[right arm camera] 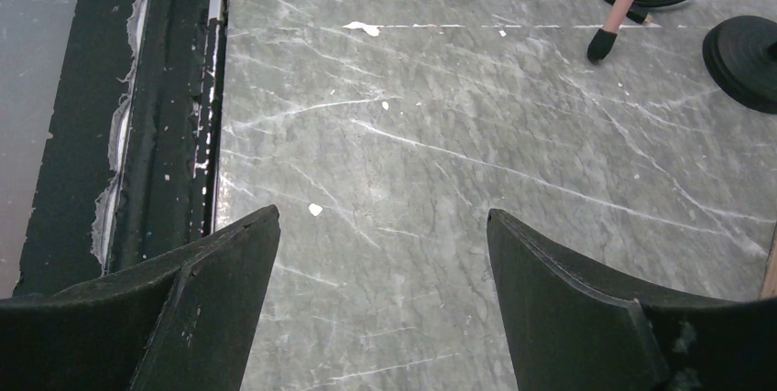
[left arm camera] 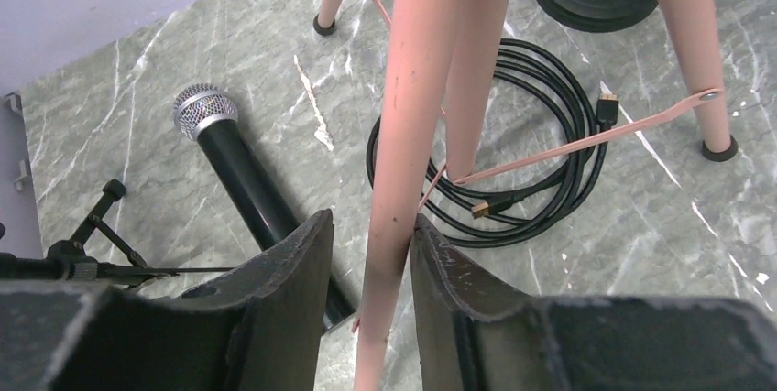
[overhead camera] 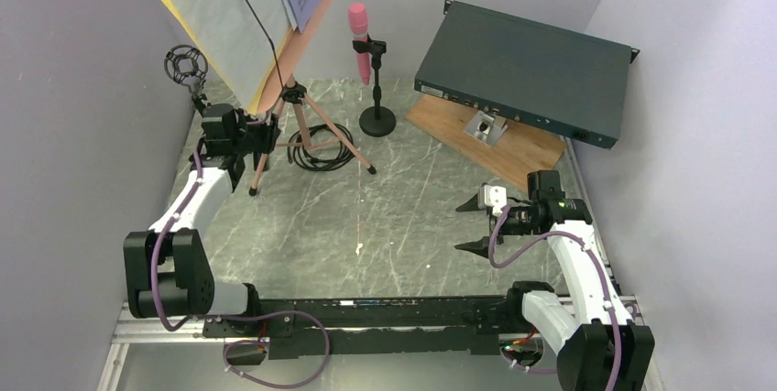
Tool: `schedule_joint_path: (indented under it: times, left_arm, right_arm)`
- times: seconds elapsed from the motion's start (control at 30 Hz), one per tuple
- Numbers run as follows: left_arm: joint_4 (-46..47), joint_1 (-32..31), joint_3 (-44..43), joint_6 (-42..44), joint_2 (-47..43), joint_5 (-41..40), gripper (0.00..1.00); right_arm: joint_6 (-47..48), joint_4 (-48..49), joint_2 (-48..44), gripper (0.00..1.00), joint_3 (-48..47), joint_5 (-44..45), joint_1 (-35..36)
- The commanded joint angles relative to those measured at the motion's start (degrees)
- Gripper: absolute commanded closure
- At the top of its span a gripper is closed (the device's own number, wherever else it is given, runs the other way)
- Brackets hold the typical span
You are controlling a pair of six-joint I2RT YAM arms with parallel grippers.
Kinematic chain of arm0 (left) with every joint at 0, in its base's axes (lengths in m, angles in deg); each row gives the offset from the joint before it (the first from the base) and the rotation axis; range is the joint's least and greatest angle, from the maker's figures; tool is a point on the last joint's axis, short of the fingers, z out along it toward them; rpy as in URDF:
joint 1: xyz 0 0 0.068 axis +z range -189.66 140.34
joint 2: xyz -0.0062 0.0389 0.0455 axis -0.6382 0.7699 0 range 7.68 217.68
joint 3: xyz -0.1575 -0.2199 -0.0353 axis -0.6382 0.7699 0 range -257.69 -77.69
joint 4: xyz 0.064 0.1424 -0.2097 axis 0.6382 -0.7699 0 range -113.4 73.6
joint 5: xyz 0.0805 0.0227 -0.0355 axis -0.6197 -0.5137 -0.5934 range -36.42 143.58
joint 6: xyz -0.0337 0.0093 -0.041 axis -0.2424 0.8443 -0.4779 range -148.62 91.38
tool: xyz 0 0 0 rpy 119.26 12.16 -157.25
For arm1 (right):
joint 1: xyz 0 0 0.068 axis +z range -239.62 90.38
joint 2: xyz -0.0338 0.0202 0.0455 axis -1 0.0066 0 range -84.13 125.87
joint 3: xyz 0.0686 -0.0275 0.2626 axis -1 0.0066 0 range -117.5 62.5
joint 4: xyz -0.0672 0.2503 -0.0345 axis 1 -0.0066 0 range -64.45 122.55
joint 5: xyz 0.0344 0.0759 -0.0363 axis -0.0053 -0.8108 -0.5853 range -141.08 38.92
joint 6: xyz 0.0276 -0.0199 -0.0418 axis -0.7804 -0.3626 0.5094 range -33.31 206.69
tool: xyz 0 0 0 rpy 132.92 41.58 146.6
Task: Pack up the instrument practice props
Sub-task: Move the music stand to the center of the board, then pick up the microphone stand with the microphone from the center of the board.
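Packing seems barely begun: music stand (overhead camera: pixel 286 61) upright, pink microphone (overhead camera: pixel 359 34) standing beside it, black microphone (left arm camera: pixel 243 171) lying by its legs; left fingers (left arm camera: pixel 275 290) loosely straddle one leg (left arm camera: pixel 403 162), right fingers (right arm camera: pixel 568 281) spread, empty

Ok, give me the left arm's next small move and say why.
Probably open the left gripper wider around the pink tripod leg. The leg stands between its fingers, but a gap shows on one side, so nothing is clamped. A wider gap seems needed before the hand can move clear of the leg.
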Motion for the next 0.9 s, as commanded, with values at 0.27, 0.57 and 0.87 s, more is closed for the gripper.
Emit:
schedule_joint_path:
  times: [0.27, 0.57, 0.87]
  left_arm:
    - [-8.6, 0.5, -0.6, -6.6, -10.4, 5.7, 0.34]
    - [-19.4, 0.4, 3.1, -15.9, -26.3, 6.3, 0.06]
    - [-19.8, 0.3, 11.8, -19.7, -39.2, 3.4, 0.01]
  right_arm:
    - [2.6, -1.4, -0.5, 0.14, -0.9, -1.1, 0.2]
    - [-10.5, -0.1, 2.4, 0.14, -14.5, 10.6, 14.5]
    - [-27.6, -3.6, 20.7, 0.00, -49.2, 27.5, 29.2]
